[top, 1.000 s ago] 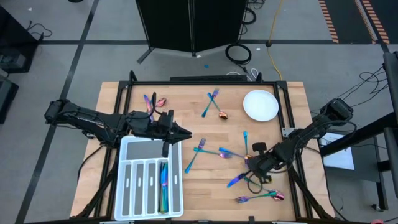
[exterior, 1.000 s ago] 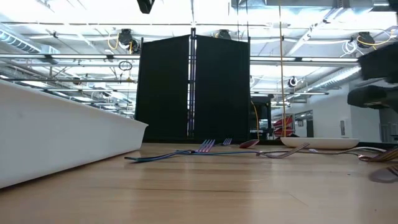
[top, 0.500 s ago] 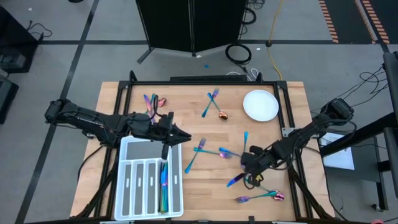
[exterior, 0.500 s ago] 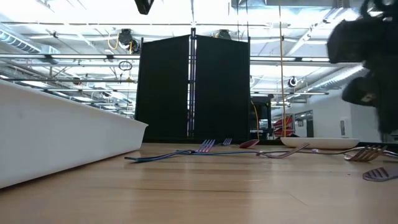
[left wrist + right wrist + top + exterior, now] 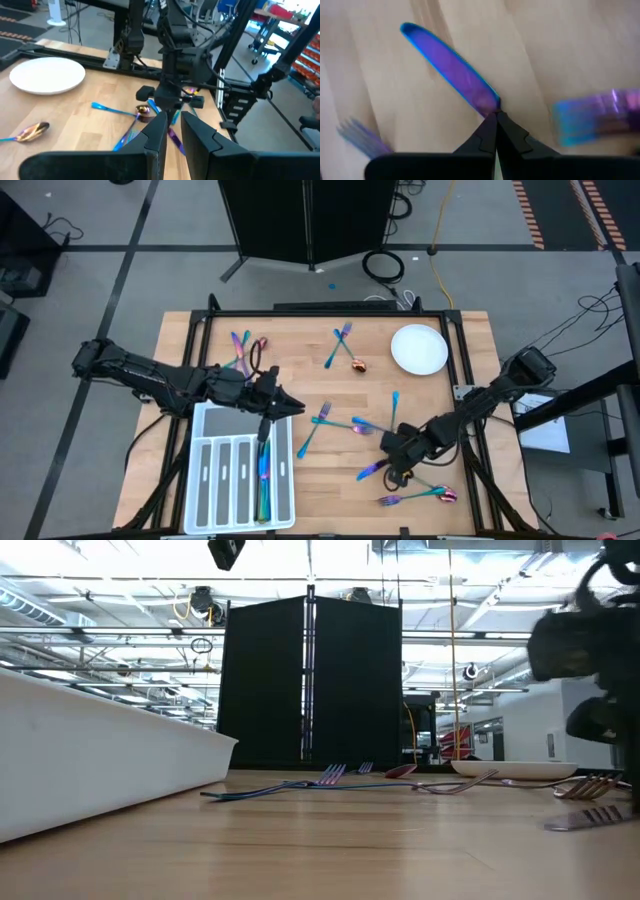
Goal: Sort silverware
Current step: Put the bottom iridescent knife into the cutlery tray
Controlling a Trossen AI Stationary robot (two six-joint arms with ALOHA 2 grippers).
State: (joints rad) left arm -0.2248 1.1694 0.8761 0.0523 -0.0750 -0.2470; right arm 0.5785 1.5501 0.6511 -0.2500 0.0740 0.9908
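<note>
Iridescent silverware lies scattered on the wooden table: forks (image 5: 343, 340), a coppery spoon (image 5: 357, 364), a fork and spoon (image 5: 320, 423) mid-table, a fork with a spoon (image 5: 415, 498) near the front edge, and pieces (image 5: 245, 345) at the far left. Some lie in the white tray (image 5: 240, 470). My right gripper (image 5: 393, 452) is low over the table's right part, shut on a blue-purple knife (image 5: 371, 470). My left gripper (image 5: 290, 402) hovers over the tray's far right corner, its fingers (image 5: 157, 132) a narrow gap apart and holding nothing. My right gripper pinches the knife between its two fingertips (image 5: 487, 131) where the blade ends (image 5: 492, 107); the handle is hidden under the fingers. The fingers lie along the knife, slanting down from the table's right. The blade (image 5: 447, 67) points away toward the tray. Whether it is lifted clear, I cannot tell.
A round white plate (image 5: 418, 348) sits at the far right of the table. The tray has several long slots and a cross compartment (image 5: 240, 420) at its far end. Bare wood lies between the tray and the knife (image 5: 330, 470). A black cabinet (image 5: 310, 680) stands behind the table.
My right gripper has moved toward the table's left, taking the knife with it toward the tray. My left gripper has drifted slightly toward the near edge over the tray's far end.
</note>
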